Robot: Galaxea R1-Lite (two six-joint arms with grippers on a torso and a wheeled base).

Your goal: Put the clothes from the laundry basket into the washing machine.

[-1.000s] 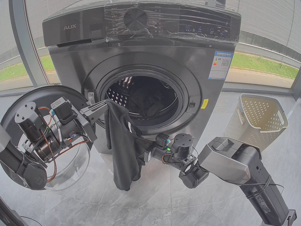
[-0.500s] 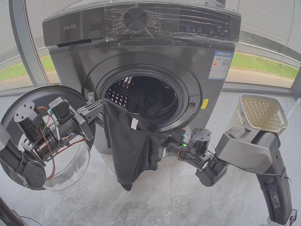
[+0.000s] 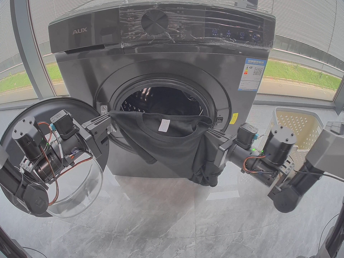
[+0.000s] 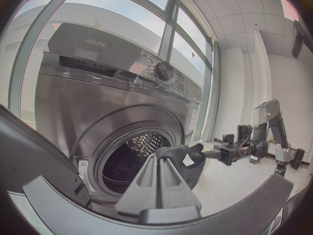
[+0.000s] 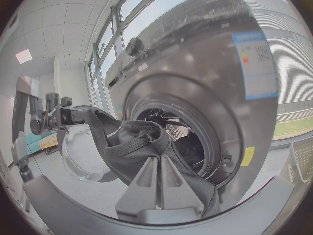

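On grey tiles (image 3: 150, 212) — washing machine (image 3: 89, 72), windows (image 3: 308, 15) behind.

- Head view: set high, facing forward and down; whole front of the washing machine (image 3: 161, 65) at middle range, both arms in frame.
- Left wrist view: low beside the open door (image 4: 26, 147), sighting along the left gripper (image 4: 159, 157) up toward the drum opening (image 4: 124, 167); right arm farther off.
- Right wrist view: low and close, sighting along the right gripper (image 5: 159, 159) from the opposite side.
- Shared by all three: drum opening and black T-shirt (image 3: 168, 140).
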